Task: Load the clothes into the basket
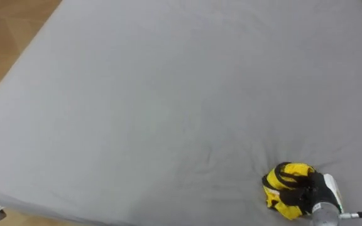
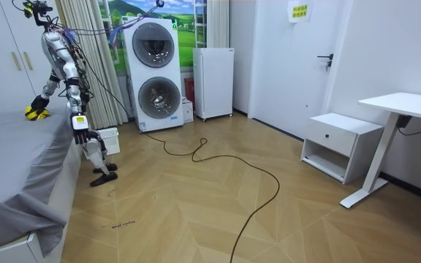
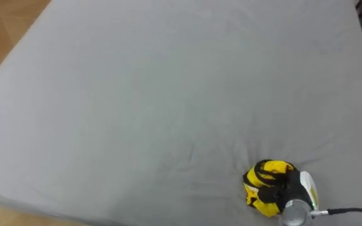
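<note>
A bunched yellow garment with black trim (image 1: pixel 286 180) lies on the grey bed sheet (image 1: pixel 168 107), near the lower right in the eye views. My right hand (image 1: pixel 312 191) comes in from the lower right, its dark fingers curled round the garment (image 3: pixel 266 179). In the room view I stand at the bed's side, bent toward it, with the right hand (image 2: pixel 39 108) on the yellow garment (image 2: pixel 32 112). My left hand (image 2: pixel 80 136) hangs at my side next to the bed's edge.
The wide grey bed (image 2: pixel 13 161) stretches ahead, with wooden floor (image 1: pixel 5 37) past its far left edge. A white slatted container (image 2: pixel 109 140) stands on the floor by my legs. Stacked washing machines (image 2: pixel 154 73) and a cable (image 2: pixel 254 175) lie behind.
</note>
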{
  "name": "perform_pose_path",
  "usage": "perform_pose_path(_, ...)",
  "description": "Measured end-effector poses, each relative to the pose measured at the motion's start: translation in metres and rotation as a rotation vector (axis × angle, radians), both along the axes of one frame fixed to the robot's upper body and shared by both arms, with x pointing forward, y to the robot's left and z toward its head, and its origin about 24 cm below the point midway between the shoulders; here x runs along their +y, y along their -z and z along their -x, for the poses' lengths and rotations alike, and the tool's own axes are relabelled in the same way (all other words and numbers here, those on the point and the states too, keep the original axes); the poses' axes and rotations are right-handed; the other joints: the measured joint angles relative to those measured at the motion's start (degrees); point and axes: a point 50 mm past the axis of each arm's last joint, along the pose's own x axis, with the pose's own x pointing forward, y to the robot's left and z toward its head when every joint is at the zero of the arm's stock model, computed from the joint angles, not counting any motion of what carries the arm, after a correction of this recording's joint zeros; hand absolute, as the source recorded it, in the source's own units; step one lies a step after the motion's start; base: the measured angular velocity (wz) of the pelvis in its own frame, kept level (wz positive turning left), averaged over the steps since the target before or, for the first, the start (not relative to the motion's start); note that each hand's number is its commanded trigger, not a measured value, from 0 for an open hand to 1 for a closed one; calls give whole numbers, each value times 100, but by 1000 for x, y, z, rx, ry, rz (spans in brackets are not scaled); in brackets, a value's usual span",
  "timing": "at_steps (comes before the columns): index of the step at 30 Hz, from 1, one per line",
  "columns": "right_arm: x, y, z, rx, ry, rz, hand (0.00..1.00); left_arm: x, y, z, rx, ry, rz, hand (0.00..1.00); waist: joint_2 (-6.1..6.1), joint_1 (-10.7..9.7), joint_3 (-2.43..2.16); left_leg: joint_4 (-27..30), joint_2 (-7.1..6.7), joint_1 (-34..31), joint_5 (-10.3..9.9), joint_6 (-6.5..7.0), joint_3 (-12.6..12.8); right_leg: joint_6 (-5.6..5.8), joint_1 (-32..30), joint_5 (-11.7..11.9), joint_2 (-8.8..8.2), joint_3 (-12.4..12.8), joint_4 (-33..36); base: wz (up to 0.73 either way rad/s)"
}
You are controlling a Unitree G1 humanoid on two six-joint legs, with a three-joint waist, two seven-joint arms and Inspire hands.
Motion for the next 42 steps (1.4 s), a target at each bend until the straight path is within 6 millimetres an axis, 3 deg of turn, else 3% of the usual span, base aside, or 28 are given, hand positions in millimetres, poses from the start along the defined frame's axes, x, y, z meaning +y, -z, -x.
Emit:
perform_pose_path(4,4,-9,-7,-45,-22,-18,100,1,-1,-3,-17,3,-4,0,-51,-27,10,-102,7,186,0,0,36,1,57,0,5,175,17,-29)
perform_pose_path(7,6,-21,-15,-124,-24,-37,100,1,-1,-3,-21,-13,0,0,-72,-167,15,-152,17,310,0,0,193,3,78,1,5,317,88,-24)
perform_pose_path(10,5,-51,-33,-293,-19,-52,100,3,-1,5,-9,-35,-4,0,-81,-391,19,-203,39,448,-5,7,337,9,138,4,10,461,101,-25)
perform_pose_path(12,-4,-73,-41,-399,8,-38,100,7,-3,8,-15,-52,-10,0,-90,-501,8,-201,88,580,-38,45,486,14,209,7,23,593,114,-28)
perform_pose_path(17,-22,-93,-41,-492,81,-3,100,11,-5,7,-32,-80,-19,0,-102,-625,-2,-203,115,737,-59,46,784,21,232,6,39,852,184,-27)
perform_pose_path(20,-32,-91,-32,-487,140,3,100,11,-4,12,-8,-68,-22,0,-49,-763,-34,-193,122,763,-94,63,809,30,220,6,56,945,188,-18)
perform_pose_path(24,-46,-86,-15,-470,231,22,100,11,-3,22,57,-15,-33,0,29,-809,-69,-200,143,884,-98,63,1018,43,169,22,93,1266,209,-35)
perform_pose_path(26,-53,-83,-5,-457,273,20,100,11,-3,25,75,-20,-29,0,57,-815,-57,-208,150,947,-98,62,1105,41,172,25,108,1381,229,-30)
perform_pose_path(31,-70,-77,18,-416,360,46,100,14,-3,34,127,-17,-33,0,85,-1087,-34,-208,153,951,-97,62,1148,34,115,34,146,1538,235,-19)
perform_pose_path(32,-74,-73,23,-394,384,46,100,14,-3,35,139,-23,-34,0,84,-1089,-32,-208,157,953,-97,62,1279,30,57,36,165,1635,277,-40)
perform_pose_path(34,-76,-68,28,-366,408,40,100,14,-3,38,159,-30,-40,0,65,-1137,13,-208,205,968,-98,61,1414,10,21,60,201,1788,292,-41)
perform_pose_path(37,-78,-61,35,-347,449,15,100,15,-3,49,194,-42,-45,0,103,-1409,47,-208,226,1003,-109,44,1444,-3,34,71,233,1868,281,-16)
perform_pose_path(39,-83,-53,46,-306,501,12,100,16,-3,52,214,-45,-43,0,128,-1564,62,-208,229,980,-113,37,1505,-15,-15,77,292,2111,292,-8)
perform_pose_path(42,-87,-45,61,-261,542,16,100,16,-3,56,230,-48,-39,0,194,-1575,58,-206,277,909,-118,29,1801,-30,-177,137,362,2378,307,-35)
